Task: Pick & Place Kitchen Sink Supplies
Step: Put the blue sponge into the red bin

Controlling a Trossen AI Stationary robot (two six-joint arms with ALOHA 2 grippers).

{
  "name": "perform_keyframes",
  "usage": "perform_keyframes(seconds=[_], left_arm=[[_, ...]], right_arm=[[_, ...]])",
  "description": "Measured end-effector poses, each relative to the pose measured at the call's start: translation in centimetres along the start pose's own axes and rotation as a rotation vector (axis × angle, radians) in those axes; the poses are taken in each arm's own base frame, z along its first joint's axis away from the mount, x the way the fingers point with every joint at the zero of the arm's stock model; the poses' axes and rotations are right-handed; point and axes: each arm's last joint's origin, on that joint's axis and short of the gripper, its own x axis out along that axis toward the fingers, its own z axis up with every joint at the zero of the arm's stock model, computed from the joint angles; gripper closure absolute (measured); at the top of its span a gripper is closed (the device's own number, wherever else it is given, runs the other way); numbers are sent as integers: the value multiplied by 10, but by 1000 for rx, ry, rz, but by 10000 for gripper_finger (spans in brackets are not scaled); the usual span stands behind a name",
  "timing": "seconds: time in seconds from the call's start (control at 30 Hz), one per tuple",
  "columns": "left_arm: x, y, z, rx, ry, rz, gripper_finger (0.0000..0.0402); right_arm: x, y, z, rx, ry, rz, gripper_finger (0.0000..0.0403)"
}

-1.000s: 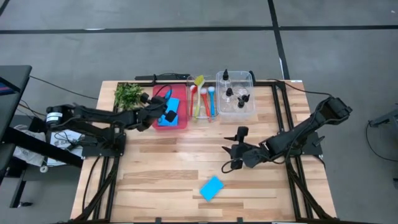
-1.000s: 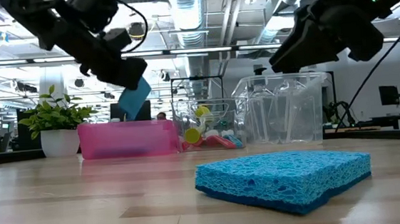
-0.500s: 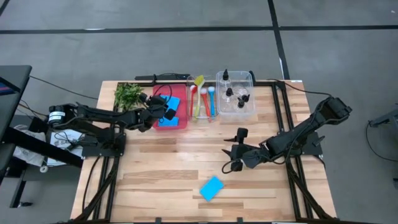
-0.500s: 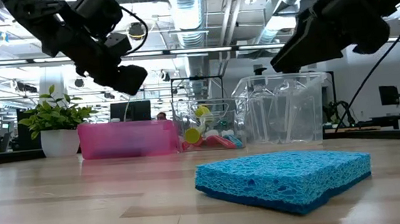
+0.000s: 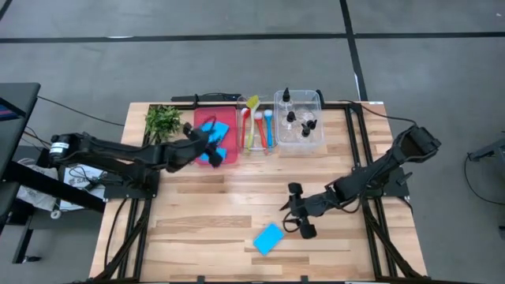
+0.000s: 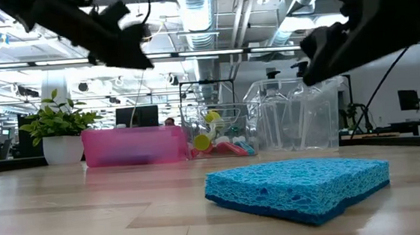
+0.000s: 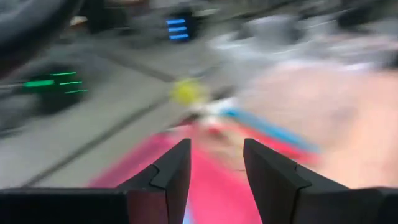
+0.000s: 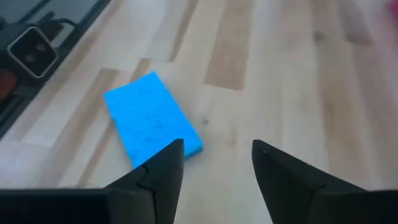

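Sorting is judged largely complete. Blue sponges (image 5: pixel 218 140) are seen lying in the red tray (image 5: pixel 230 157) at the back of the table (image 5: pixel 197 213). Long-handled brushes (image 5: pixel 256 122) are found in the narrow clear tray (image 5: pixel 254 151) beside it, and small black-capped bottles (image 5: pixel 290 117) in the larger clear tray (image 5: pixel 318 99) to its right.

One blue sponge (image 5: pixel 269 238) is left outstanding, lying flat on the bare wood near the front edge, well apart from the trays.

The right gripper (image 5: pixel 298 218) is held just beside that sponge, fingers spread, nothing between them; the sponge is framed just ahead of the fingertips (image 8: pixel 169 160) in the right wrist view. The left gripper (image 5: pixel 213 143) is positioned over the red tray, fingers likewise spread and empty.

The remaining work is judged to be one pick and one placement into the red tray.
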Motion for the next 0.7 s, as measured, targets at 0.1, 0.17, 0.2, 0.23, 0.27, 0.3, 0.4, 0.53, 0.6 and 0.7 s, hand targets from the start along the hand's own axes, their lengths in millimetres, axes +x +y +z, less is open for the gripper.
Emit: perform_keyframes(seconds=[0.1, 0.17, 0.2, 0.23, 0.27, 0.3, 0.4, 0.53, 0.6, 0.7], left_arm=[[-9, -11, 5, -46, -23, -256, 254], [-15, -20, 4, -39, -22, -388, 254], [-16, -25, 3, -35, -26, -428, 254], [-18, -29, 2, -31, -28, -451, 254], [-19, -33, 1, -27, -30, -463, 254], [-19, -36, 1, -27, -34, -471, 254], [-19, -42, -1, -27, -40, -487, 254], [-17, -45, -2, -24, -41, -509, 254], [-17, -45, -2, -26, -44, -510, 254], [-17, -46, -2, -33, -45, -523, 254]], right_arm=[[13, 1, -4, 17, -1, 10, 226], [23, 0, -8, 23, 2, 1, 231], [27, -1, -10, 29, 6, -3, 232], [30, -1, -12, 31, 12, -6, 234], [34, -3, -14, 34, 13, -9, 234], [38, -4, -15, 39, 5, -13, 234], [47, -5, -18, 48, -8, 15, 232], [59, -6, -23, 60, -8, 123, 230], [64, -6, -27, 63, 4, 162, 230], [74, -9, -38, 66, 37, 156, 232]])
